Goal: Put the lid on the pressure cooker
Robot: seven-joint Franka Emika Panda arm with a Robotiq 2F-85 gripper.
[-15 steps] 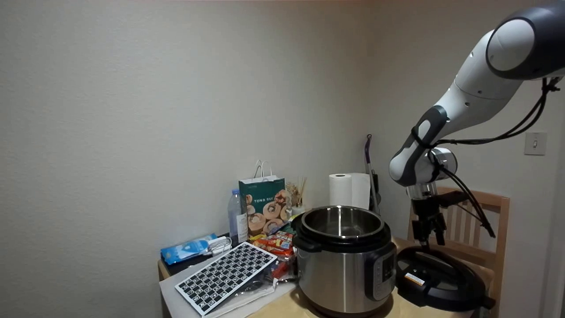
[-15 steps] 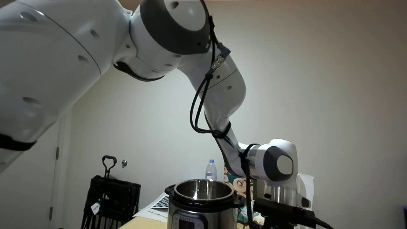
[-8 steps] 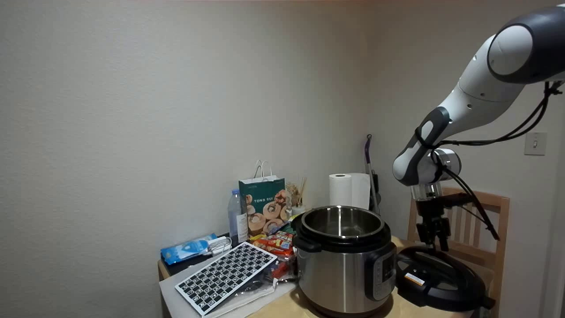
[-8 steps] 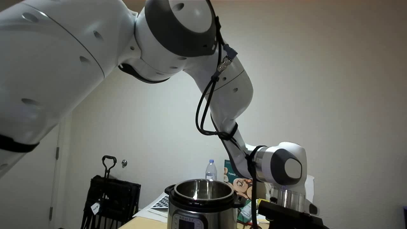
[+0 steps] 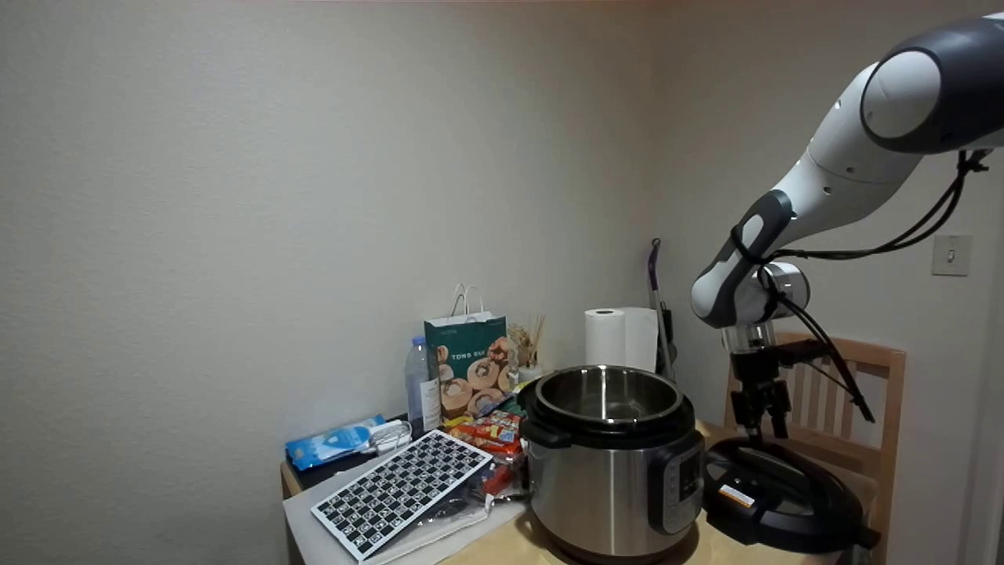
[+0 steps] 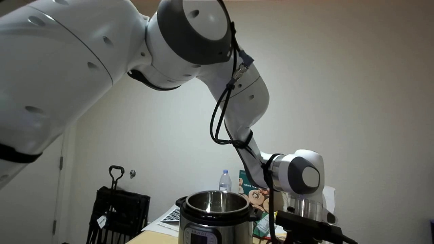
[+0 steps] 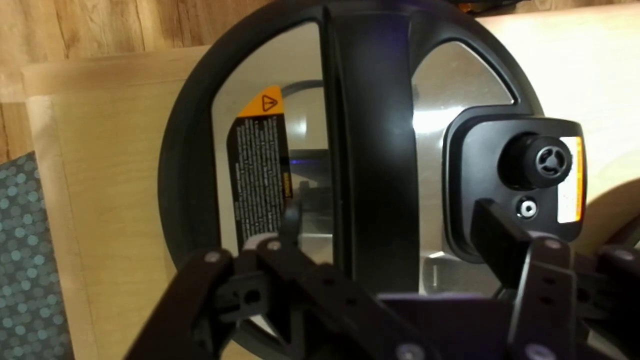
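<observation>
Firstly, one lid (image 7: pixel 187 165), black, round, with steel panels and a raised handle (image 7: pixel 380 150) across its top. It lies on the table (image 7: pixel 115 200) near a corner, its rim overlapping the line of one edge in the wrist view, and sits just beside the cooker (image 5: pixel 612 494).

Item: one gripper (image 7: pixel 389 214), black, over the lid. Its fingers (image 7: pixel 500 240) stand wide apart, one to each side of the handle with a gap showing at both; it has hold of nothing. Whether a fingertip touches the lid, one cannot tell.

Item: the cooker, steel body, black rim and base, upright on the table. Its top is uncovered, and the pot (image 5: pixel 620 396) inside shows in both exterior views.

Item: one arm (image 5: pixel 855 141), white and grey, cables tied along it, the gripper at its lower end.

Sundries on the table: bottle (image 5: pixel 414 384) and bag (image 5: pixel 468 365), side by side toward the wall-side edge; red packets (image 5: pixel 494 431), beside the cooker; chequered board (image 5: pixel 404 490), at a slant over a pale sheet (image 5: pixel 314 537); blue packet (image 5: pixel 333 443), close to the left edge in an exterior view.

Off the table: wooden chair (image 5: pixel 893 408), behind the lid in an exterior view.
</observation>
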